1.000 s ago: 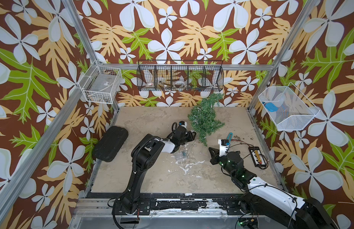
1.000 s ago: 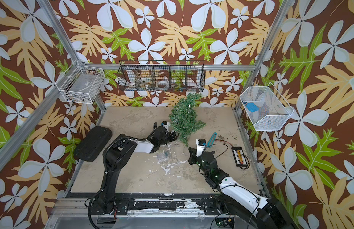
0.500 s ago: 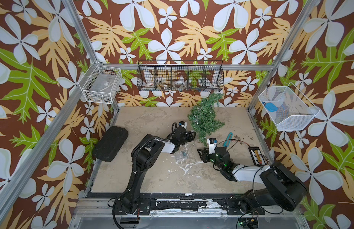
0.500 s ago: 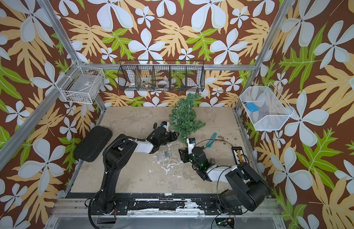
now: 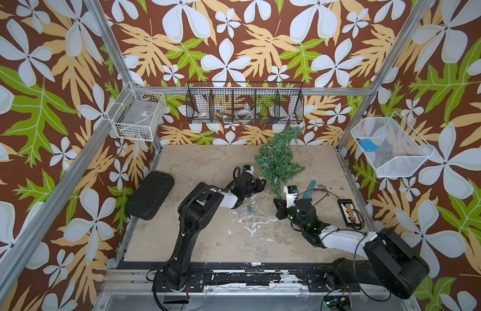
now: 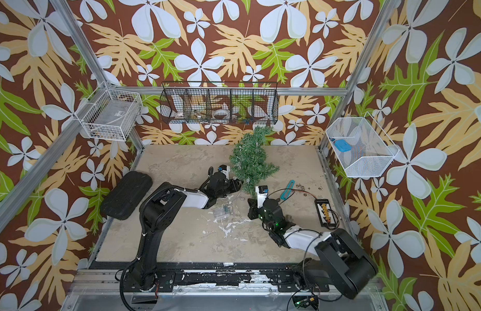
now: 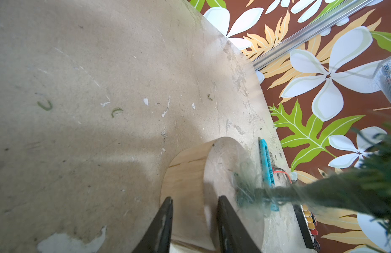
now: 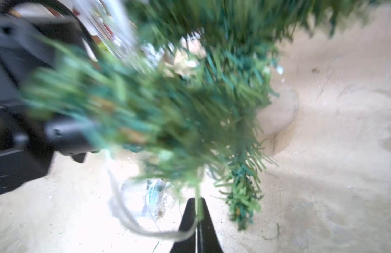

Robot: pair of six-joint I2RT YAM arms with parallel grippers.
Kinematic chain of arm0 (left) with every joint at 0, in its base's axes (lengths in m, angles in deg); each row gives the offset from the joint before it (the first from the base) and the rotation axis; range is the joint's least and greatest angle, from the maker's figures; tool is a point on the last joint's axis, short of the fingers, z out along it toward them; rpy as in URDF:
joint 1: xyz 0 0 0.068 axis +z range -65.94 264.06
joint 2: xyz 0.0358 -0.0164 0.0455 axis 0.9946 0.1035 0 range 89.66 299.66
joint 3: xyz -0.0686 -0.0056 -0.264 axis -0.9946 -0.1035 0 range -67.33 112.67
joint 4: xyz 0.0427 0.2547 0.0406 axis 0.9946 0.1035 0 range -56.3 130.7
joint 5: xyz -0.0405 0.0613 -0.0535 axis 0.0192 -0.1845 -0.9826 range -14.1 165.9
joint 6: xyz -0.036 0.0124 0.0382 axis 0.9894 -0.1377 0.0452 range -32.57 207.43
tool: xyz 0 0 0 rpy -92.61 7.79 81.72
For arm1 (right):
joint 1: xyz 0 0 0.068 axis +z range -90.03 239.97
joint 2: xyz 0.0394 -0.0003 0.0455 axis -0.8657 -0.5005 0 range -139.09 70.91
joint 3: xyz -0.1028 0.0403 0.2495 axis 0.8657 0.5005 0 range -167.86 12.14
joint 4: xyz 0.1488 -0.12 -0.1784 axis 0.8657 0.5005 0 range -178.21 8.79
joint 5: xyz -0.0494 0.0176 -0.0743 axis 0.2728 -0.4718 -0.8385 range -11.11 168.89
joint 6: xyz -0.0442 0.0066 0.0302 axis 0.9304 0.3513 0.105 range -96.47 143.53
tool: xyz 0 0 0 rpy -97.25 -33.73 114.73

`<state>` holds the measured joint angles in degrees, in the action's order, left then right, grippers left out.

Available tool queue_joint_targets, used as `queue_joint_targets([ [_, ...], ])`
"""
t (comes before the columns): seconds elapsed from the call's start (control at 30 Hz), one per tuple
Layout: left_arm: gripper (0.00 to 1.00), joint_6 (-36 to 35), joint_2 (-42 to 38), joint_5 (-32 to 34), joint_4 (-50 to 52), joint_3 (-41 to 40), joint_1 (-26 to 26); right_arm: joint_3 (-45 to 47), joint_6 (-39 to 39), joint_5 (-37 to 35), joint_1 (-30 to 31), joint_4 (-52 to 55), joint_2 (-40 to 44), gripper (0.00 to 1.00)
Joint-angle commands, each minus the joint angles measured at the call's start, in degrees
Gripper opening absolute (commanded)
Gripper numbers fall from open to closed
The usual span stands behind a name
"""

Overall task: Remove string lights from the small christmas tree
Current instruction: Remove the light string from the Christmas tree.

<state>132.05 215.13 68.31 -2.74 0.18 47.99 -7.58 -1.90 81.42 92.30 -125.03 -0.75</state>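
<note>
The small christmas tree (image 5: 277, 159) (image 6: 250, 161) leans toward the back of the table. My left gripper (image 5: 261, 184) (image 7: 193, 199) grips the rim of its round wooden base (image 7: 185, 175), one finger on each side. My right gripper (image 5: 277, 207) (image 8: 196, 200) sits under the lowest branches, jaws shut on the thin wire of the string lights (image 8: 124, 216). That wire loops back to the clear battery box (image 5: 246, 211) (image 8: 154, 195) lying on the table between the arms. The right wrist view is blurred, and the branches hide most bulbs.
A black pad (image 5: 150, 195) lies at the table's left edge. A teal tool (image 5: 311, 185) and a black board with wires (image 5: 348, 212) lie to the right. A black wire basket (image 5: 244, 106) and two white baskets (image 5: 138, 114) (image 5: 390, 148) hang on the walls.
My right gripper has moved left, in under the tree, opened, then shut on the wire. The left arm has stayed where it was, on the base.
</note>
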Motion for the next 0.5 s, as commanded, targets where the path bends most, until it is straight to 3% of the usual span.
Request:
queue_joint_targets([
  [0.0, 0.35, -0.94, 2.11, 3.47, 22.25, -0.46, -0.22, -0.04, 3.02, -0.90, 0.01, 10.87, 7.39, 0.00],
  [0.2, 0.35, -0.82, 2.29, 3.98, 22.41, -0.08, -0.40, -6.93, 6.21, -5.07, -0.19, 22.90, 19.11, 0.00],
  [0.33, 0.35, -0.85, 2.19, 3.88, 22.67, -0.16, -0.39, -19.03, 9.36, -3.31, -0.29, 28.06, 14.47, 0.00],
  [0.47, 0.35, -0.67, 1.64, 3.90, 22.73, -0.44, -0.41, -30.25, 9.60, 4.13, -0.02, 30.23, 6.22, 0.00],
])
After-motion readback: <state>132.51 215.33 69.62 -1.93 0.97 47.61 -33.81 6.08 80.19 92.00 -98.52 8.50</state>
